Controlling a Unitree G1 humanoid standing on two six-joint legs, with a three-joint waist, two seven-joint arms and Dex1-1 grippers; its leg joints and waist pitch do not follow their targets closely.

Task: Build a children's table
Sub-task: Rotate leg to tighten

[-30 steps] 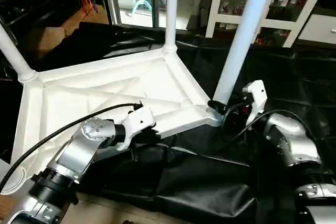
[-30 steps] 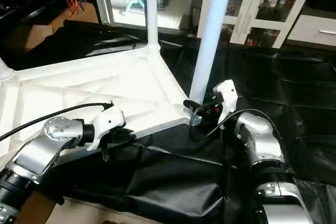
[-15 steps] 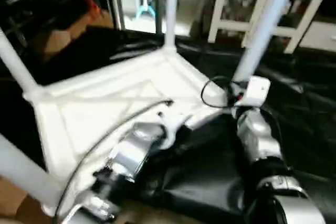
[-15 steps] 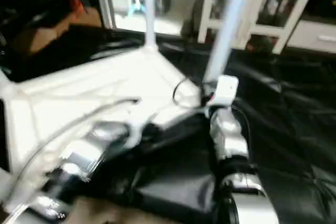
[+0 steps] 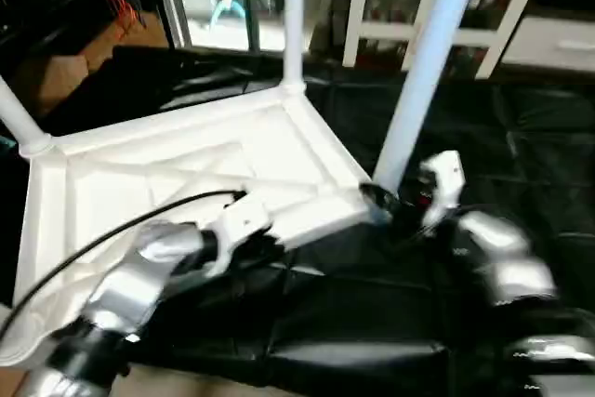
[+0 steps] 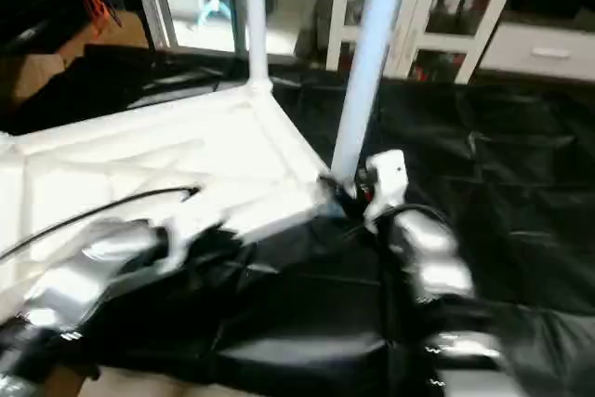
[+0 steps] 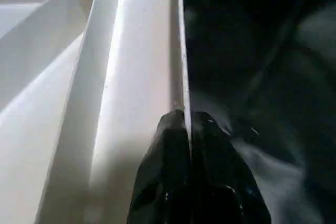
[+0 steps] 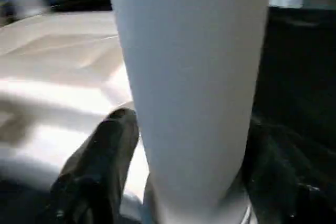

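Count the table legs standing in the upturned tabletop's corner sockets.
3 show. One leg stands in the near right corner, beside the right claw. One leg stands in the far corner. One leg stands at the left corner. The tabletop runs past the frame; another may be hidden.

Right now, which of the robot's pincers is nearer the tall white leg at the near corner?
Right. The right pincer straddles the base of that leg; the left pincer pinches the tabletop's near rim, well away.

Home-like room — white glass-door cabinet, black floor sheeting.
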